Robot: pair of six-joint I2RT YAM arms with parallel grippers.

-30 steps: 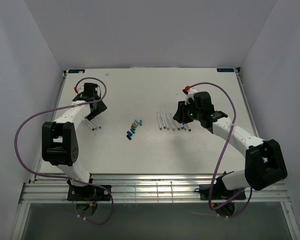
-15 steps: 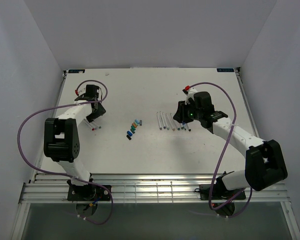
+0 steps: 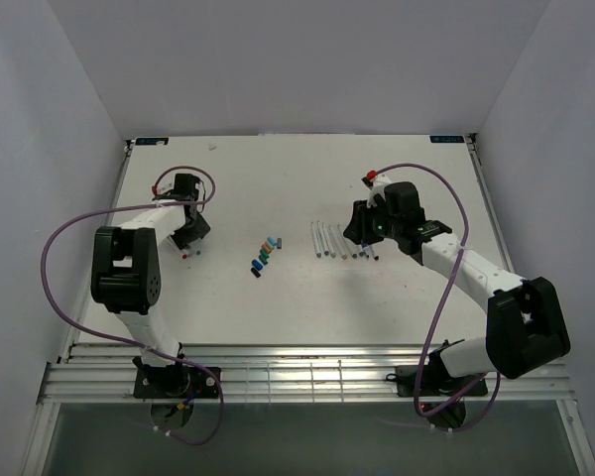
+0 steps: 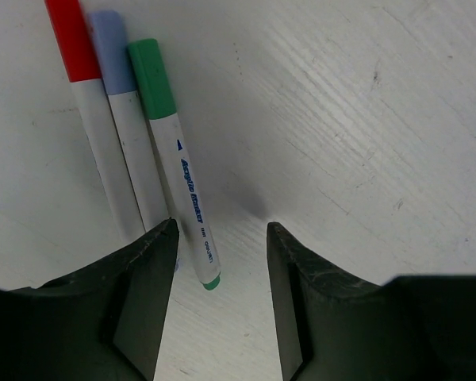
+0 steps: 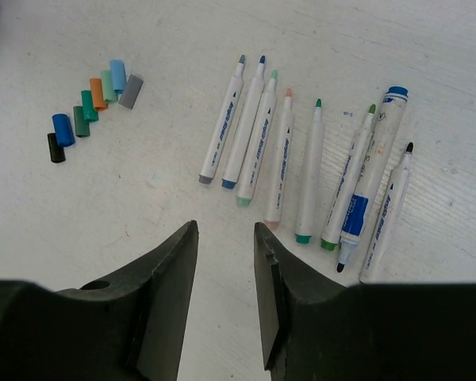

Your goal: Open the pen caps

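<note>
Three capped pens lie side by side in the left wrist view: a red cap (image 4: 73, 40), a pale blue cap (image 4: 113, 51) and a green cap (image 4: 152, 75). My left gripper (image 4: 222, 230) is open, low over the table, and the tail end of the green-capped pen (image 4: 192, 206) lies between its jaws without touching them. From above, that gripper (image 3: 187, 230) is at the table's left. My right gripper (image 5: 224, 230) is open and empty, hovering just short of a row of several uncapped pens (image 5: 282, 159). Several loose pen caps (image 5: 95, 99) lie in a cluster.
A thicker marker with a blue label (image 5: 365, 198) lies among the uncapped pens. From above, the loose caps (image 3: 265, 254) sit mid-table between the arms, with the uncapped row (image 3: 342, 241) to their right. Purple cables loop beside both arms.
My left gripper has narrowed its jaws and shifted slightly nearer over the capped pens, its elbow swinging right. The right arm has not moved.
</note>
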